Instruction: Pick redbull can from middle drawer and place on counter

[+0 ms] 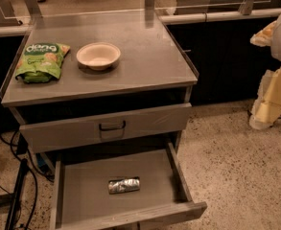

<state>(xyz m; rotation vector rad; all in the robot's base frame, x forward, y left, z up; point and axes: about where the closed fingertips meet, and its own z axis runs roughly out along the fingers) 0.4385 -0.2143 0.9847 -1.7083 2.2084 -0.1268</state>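
A slim silver can point(124, 185) lies on its side on the flat grey floor of the open drawer point(82, 190). Its length runs left to right. It sits about midway between the two low side walls, a little nearer the front wall than the back. The can touches neither wall.

This drawer is pulled well out from a grey steel cabinet, toward the viewer. Just above it is the upper drawer front point(145, 123), with a black handle point(112, 126) at its middle. That front stands out slightly from the cabinet.

Over both is the counter point(149, 61), a flat brushed steel top with slightly raised edges. A pale round bowl point(98, 55) stands upright on it, left of centre. Just beside the bowl, at the left edge, a green snack bag point(40, 61) lies flat. The two do not touch.

My claw point(264, 111) is at the far right, on the end of a pale cream arm. It hangs over the speckled floor point(236, 166), well apart from the cabinet and from the can. It is open. The can is not in its grasp.

Black cables point(15, 195) trail on the floor to the left of the cabinet.
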